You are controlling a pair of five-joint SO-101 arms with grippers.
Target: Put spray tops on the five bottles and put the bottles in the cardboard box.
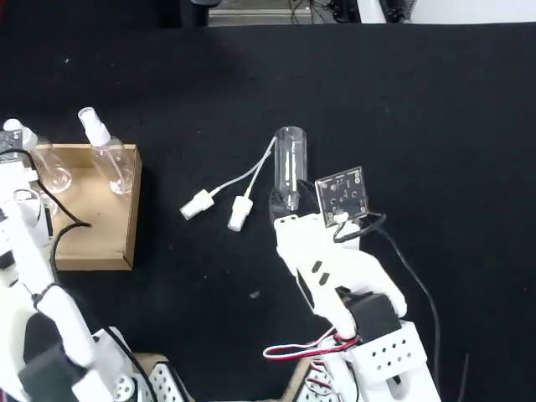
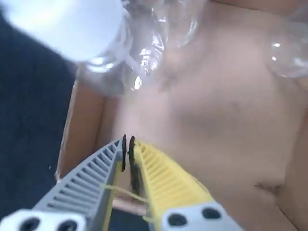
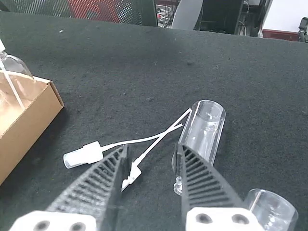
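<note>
L fingers (image 2: pixel 161 175) pressed together (over box (image 2: pixel 216 120)), R fingers (image 3: pixel 204 180) apart, maybe touching bottle (image 3: pixel 202 130).

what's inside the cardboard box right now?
A capped bottle and a second bottle stand at the far end of the cardboard box. The left arm covers part of its floor; anything under it is hidden.

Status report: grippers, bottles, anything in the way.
Left gripper shut, empty, over the box. Right gripper open beside a topless bottle. Two spray tops loose alongside, one by its finger.
</note>
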